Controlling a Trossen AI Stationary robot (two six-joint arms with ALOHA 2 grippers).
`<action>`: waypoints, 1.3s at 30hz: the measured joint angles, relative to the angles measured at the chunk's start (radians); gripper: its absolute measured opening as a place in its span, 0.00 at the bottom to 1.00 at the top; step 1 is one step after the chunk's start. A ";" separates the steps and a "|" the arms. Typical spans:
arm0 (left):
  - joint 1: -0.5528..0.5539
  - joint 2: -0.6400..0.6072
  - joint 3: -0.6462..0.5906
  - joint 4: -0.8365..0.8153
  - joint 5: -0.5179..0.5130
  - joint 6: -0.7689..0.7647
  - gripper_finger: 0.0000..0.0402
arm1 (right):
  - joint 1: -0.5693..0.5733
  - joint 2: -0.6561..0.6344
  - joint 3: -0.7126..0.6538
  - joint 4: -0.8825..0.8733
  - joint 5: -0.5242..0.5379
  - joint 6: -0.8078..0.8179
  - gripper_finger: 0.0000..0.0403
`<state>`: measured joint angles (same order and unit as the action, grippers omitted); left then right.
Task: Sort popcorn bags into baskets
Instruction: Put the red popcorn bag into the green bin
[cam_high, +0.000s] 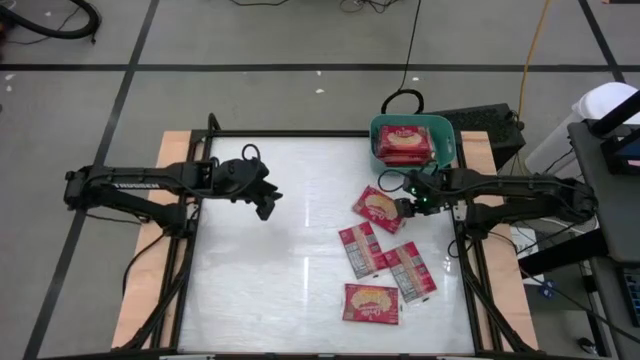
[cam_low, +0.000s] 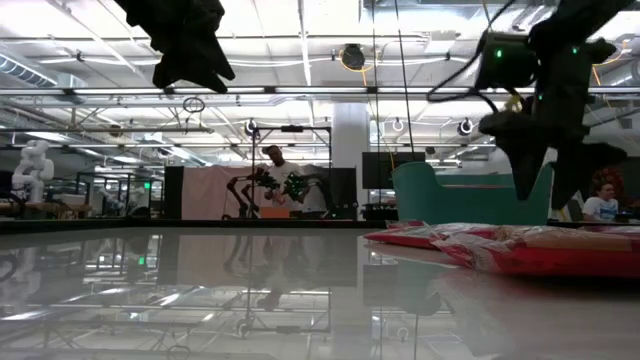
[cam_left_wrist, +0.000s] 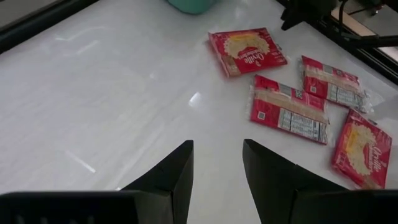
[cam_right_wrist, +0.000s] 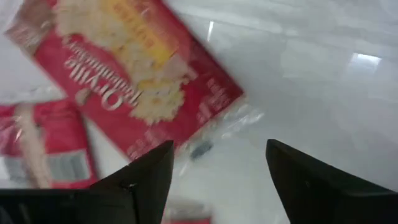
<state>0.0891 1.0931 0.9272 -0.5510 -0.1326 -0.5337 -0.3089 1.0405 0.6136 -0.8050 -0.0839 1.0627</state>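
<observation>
Your right gripper (cam_high: 408, 208) hovers with fingers spread and empty just beside the nearest flat red popcorn packet (cam_high: 379, 208), which lies face up on the glossy white table (cam_high: 270, 250), placed to close on that packet's edge. The teal-green plastic tub (cam_high: 446, 135) sits at the table's far right corner, already holding red packets (cam_high: 404, 143), near enough for a short carry. Three more red packets wait nearer you: two showing grey-white printed backs (cam_high: 360, 249) (cam_high: 409, 271), one face up (cam_high: 371, 302). Your left gripper (cam_high: 266, 205) hangs released over bare table, well apart from the packets, likely parked to keep the right arm's path free.
</observation>
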 joint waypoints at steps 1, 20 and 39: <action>0.000 0.000 0.000 0.000 0.000 0.000 0.35 | -0.014 0.000 -0.026 0.038 -0.009 -0.007 0.63; 0.000 0.000 0.000 0.002 0.000 0.018 0.35 | -0.060 -0.001 -0.254 0.499 0.028 -0.049 0.68; 0.002 0.000 0.000 0.002 -0.011 0.059 0.35 | -0.020 0.022 -0.338 0.636 -0.041 0.008 0.28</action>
<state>0.0910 1.0931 0.9272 -0.5489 -0.1440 -0.4744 -0.3294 1.0622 0.2755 -0.1685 -0.1246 1.0708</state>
